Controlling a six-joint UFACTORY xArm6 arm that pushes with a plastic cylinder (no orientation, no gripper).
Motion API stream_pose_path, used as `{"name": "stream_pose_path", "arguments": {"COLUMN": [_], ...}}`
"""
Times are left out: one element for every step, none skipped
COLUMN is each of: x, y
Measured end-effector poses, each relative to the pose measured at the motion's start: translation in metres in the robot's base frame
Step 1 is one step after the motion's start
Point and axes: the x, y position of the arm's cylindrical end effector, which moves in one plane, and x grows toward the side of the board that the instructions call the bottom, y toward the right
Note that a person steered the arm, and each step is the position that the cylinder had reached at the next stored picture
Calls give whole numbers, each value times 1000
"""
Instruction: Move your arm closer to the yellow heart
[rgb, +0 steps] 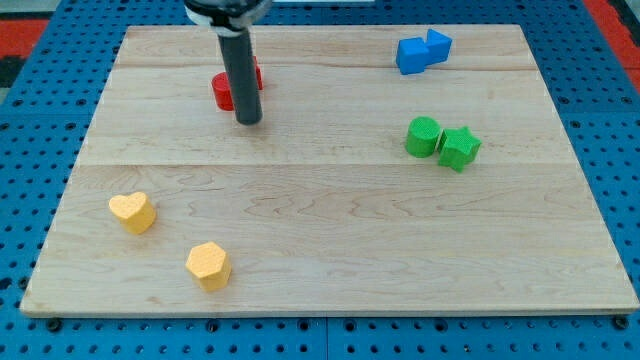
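Observation:
The yellow heart (132, 212) lies near the view's left edge of the wooden board (330, 260), in the lower half. My tip (248, 121) is at the end of the dark rod in the upper left part of the board, well above and to the right of the heart. The tip stands just in front of two red blocks (222, 91), which the rod partly hides; the left one is a cylinder, the other's shape is hard to make out.
A yellow hexagon block (208, 265) sits below and right of the heart. Two blue blocks (422, 51) touch at the top right. A green cylinder (422, 136) and a green star (459, 148) touch at the right.

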Motion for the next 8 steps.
{"name": "stream_pose_path", "arguments": {"x": [16, 34, 37, 37, 36, 41, 59, 68], "y": [-63, -134, -195, -220, -221, -221, -221, -215]}}
